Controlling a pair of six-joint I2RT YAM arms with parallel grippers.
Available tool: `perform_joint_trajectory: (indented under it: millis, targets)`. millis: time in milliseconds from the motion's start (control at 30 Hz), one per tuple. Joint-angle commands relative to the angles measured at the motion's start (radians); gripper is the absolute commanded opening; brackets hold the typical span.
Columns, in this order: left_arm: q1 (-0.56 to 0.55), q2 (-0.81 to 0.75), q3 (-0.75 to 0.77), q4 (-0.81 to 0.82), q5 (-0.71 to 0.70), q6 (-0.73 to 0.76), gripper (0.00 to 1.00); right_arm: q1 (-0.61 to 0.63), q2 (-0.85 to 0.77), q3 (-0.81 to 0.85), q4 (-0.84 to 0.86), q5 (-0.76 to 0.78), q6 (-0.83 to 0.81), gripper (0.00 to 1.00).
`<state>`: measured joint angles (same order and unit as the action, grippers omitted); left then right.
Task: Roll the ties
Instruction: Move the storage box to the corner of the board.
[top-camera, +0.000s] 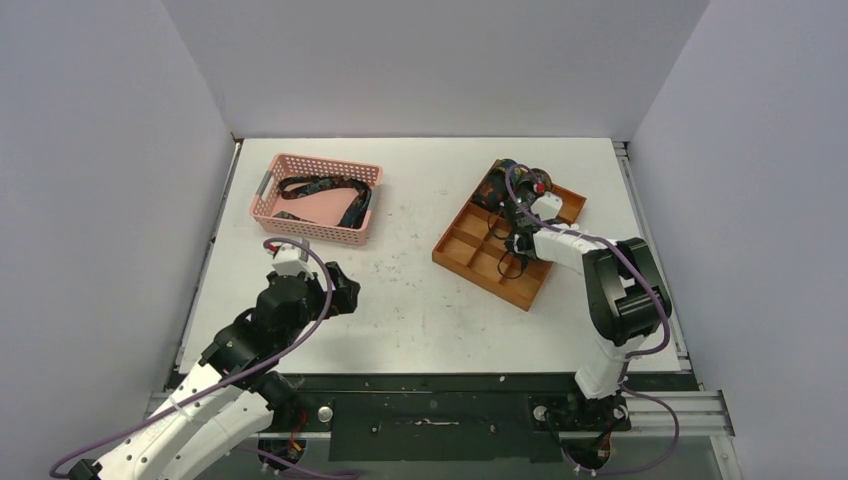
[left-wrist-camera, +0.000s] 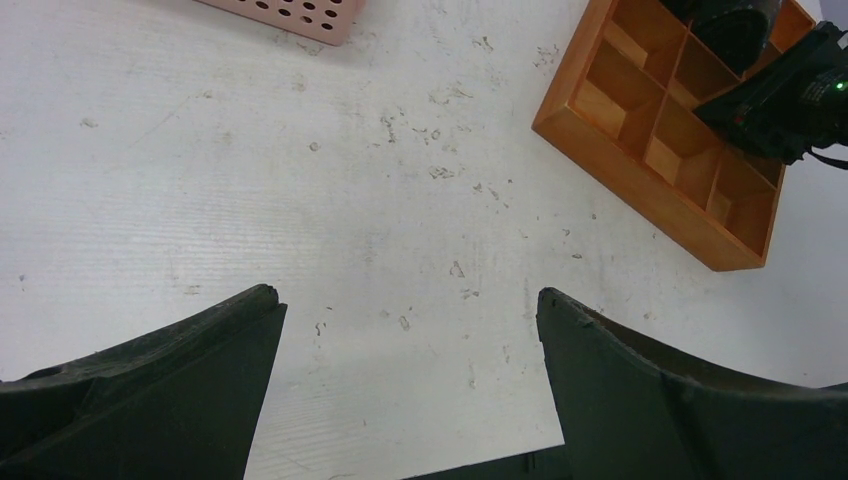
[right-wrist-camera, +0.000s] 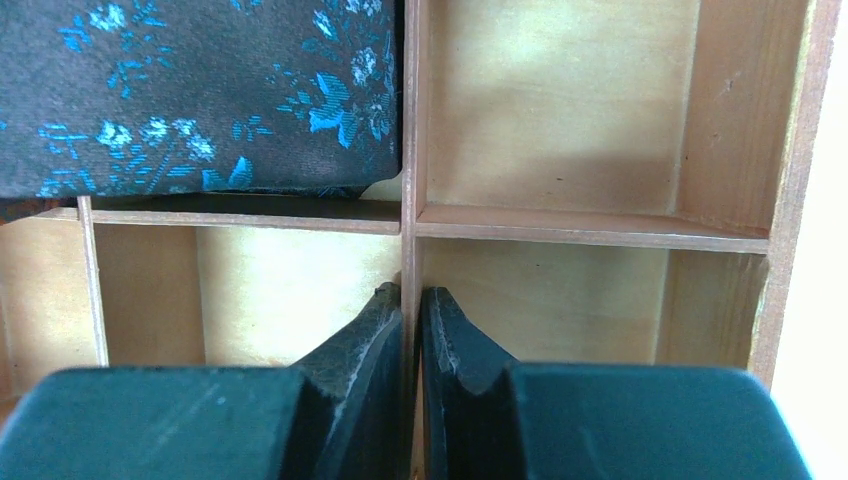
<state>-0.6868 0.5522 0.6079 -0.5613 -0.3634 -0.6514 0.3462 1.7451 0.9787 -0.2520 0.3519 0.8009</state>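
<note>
A loose dark tie (top-camera: 325, 187) lies curled in the pink basket (top-camera: 262, 190). A rolled tie (top-camera: 495, 185), dark with a blue flower pattern (right-wrist-camera: 200, 90), fills a far compartment of the wooden tray (top-camera: 470, 268). My right gripper (top-camera: 512, 245) reaches down into the tray. In the right wrist view, the right gripper (right-wrist-camera: 411, 300) is shut on the thin divider (right-wrist-camera: 410, 150) between two empty compartments. My left gripper (top-camera: 338, 288) hovers over bare table in front of the basket. Seen from the left wrist, the left gripper (left-wrist-camera: 410, 300) is open with nothing between its fingers (left-wrist-camera: 200, 380).
The tray (left-wrist-camera: 650, 150) lies up and right of the left fingers, with the right arm (left-wrist-camera: 790, 100) above it. A corner of the basket (left-wrist-camera: 290, 12) shows at the top. White walls stand on three sides of the table.
</note>
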Motion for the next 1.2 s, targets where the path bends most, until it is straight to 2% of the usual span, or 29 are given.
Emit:
perform_joint_trajectory:
  millis: [0,567,633,700,833,867,1167]
  targets:
    - [-0.007,-0.002,0.032,0.017,-0.017,-0.014,0.98,-0.054,0.053,0.106,0.081,0.002,0.178,0.05]
    - [-0.014,0.037,0.031,0.023,-0.029,-0.022,0.98,-0.037,0.304,0.419,-0.195,0.091,0.886,0.05]
    - [-0.014,0.052,0.035,0.017,-0.038,-0.029,0.98,-0.023,0.357,0.52,-0.309,0.103,0.952,0.07]
    - [-0.014,0.067,0.047,-0.008,-0.057,-0.042,0.98,-0.017,0.414,0.614,-0.377,0.094,0.976,0.16]
    - [-0.026,0.072,0.064,-0.047,-0.088,-0.049,0.97,-0.014,0.432,0.656,-0.357,0.097,0.876,0.52]
    - [-0.03,0.065,0.061,-0.044,-0.09,-0.051,0.97,-0.016,0.419,0.635,-0.336,0.093,0.847,0.57]
    - [-0.033,0.055,0.046,-0.01,-0.055,-0.046,0.96,-0.031,0.265,0.455,-0.213,0.038,0.559,0.82]
